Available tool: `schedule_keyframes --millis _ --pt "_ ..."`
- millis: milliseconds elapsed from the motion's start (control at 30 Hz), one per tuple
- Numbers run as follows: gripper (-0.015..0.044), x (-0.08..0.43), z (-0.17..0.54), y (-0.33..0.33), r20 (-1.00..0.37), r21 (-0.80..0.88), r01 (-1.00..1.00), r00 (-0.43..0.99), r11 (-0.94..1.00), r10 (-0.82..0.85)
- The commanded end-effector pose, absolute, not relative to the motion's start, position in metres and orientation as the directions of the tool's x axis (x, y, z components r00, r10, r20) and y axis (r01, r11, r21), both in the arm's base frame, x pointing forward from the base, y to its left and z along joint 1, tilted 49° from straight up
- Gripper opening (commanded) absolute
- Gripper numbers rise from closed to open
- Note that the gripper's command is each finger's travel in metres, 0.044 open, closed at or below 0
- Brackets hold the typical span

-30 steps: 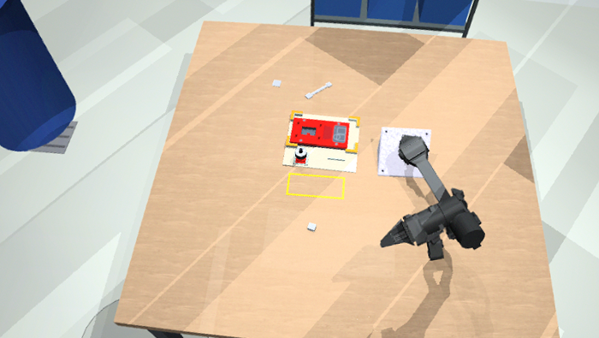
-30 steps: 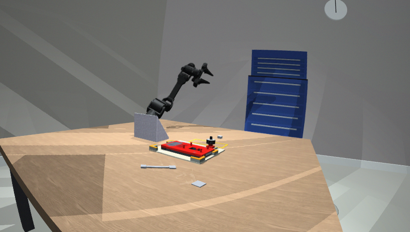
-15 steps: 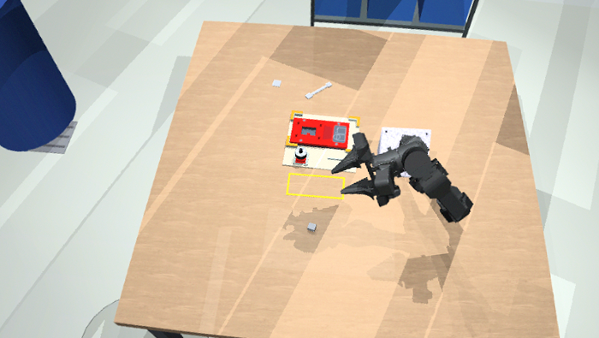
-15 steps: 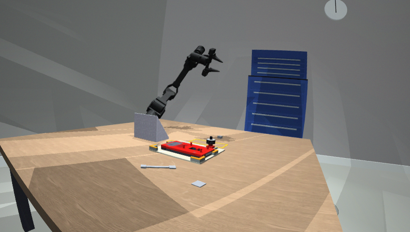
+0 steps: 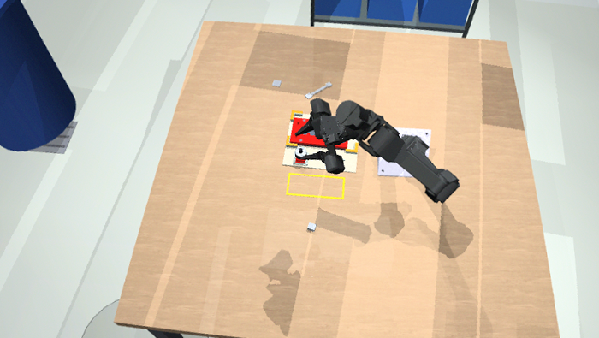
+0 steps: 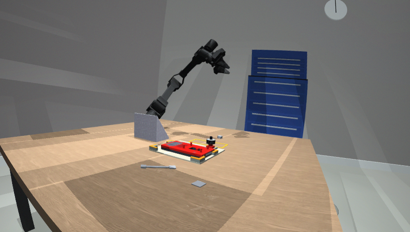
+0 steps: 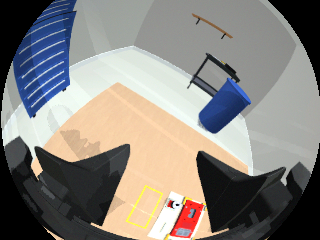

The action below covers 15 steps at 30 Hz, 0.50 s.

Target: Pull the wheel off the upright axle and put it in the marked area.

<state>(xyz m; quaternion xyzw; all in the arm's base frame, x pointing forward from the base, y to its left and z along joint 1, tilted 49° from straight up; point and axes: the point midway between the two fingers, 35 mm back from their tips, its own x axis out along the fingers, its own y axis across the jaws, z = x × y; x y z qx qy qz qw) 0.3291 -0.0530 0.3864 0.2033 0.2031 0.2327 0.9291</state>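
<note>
The wheel (image 5: 300, 152) (image 6: 211, 141) (image 7: 175, 204), black with a white part, sits on its upright axle at one corner of the cream board (image 5: 346, 165) (image 7: 158, 229). The marked area is a yellow outline (image 5: 314, 196) (image 6: 227, 144) (image 7: 136, 203) on the table beside the board, with nothing inside it. My gripper (image 5: 298, 145) (image 6: 229, 70) (image 7: 164, 152) is open and empty, high above the table. In the top view its fingertips overlap the wheel and board only by line of sight; the exterior view shows a large height gap. The wheel's lower side is hidden.
A red block (image 6: 186, 148) (image 7: 187, 216) with short pegs lies between orange corner pieces on the board, next to the wheel. A small pale cube (image 5: 311, 226) (image 6: 219, 137), a flat grey tile (image 5: 277, 83) (image 6: 198, 183) and a grey bar (image 5: 318, 90) (image 6: 158, 166) lie on the table.
</note>
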Motion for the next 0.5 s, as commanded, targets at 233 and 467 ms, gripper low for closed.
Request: schedule_keyframes --millis 233,467 --pt "0.03 0.381 0.256 -0.051 -0.53 0.837 0.249 0.589 0.486 0.61" --pt "0.03 0.387 0.168 -0.033 -0.64 0.665 0.7 0.352 0.262 0.683"
